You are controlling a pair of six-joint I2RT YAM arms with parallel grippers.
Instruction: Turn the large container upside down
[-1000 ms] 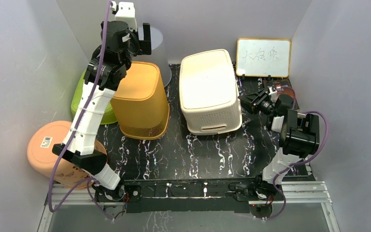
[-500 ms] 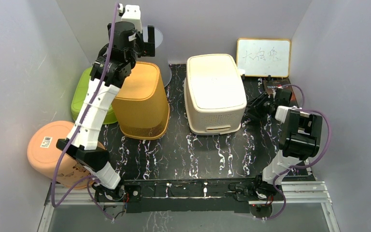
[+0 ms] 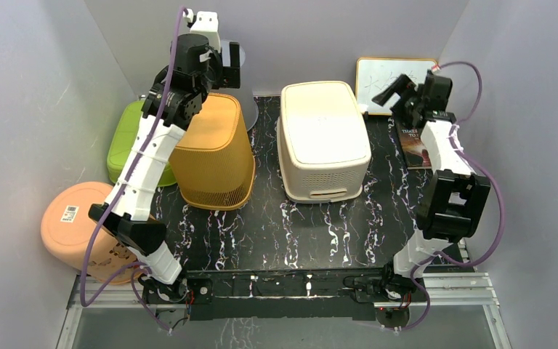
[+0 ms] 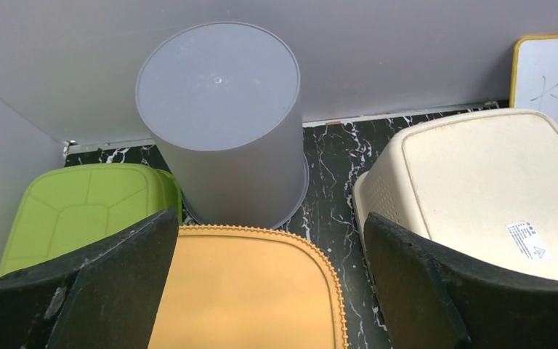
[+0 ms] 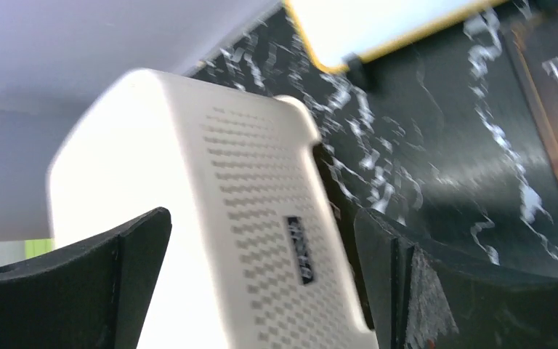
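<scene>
Black marbled tabletop (image 3: pixel 276 233), grey walls. Large cream basket (image 3: pixel 323 138) sits base-up: flip apparently done. Right gripper (image 3: pixel 397 93) and left gripper (image 3: pixel 223 59) jaws spread, empty. Next: arms retreat.

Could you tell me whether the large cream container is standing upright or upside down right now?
Upside down: the cream container shows its closed flat base facing up, wider rim resting on the marbled table.

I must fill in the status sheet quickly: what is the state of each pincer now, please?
Left pincer: open, holding nothing.
Right pincer: open, holding nothing.
</scene>
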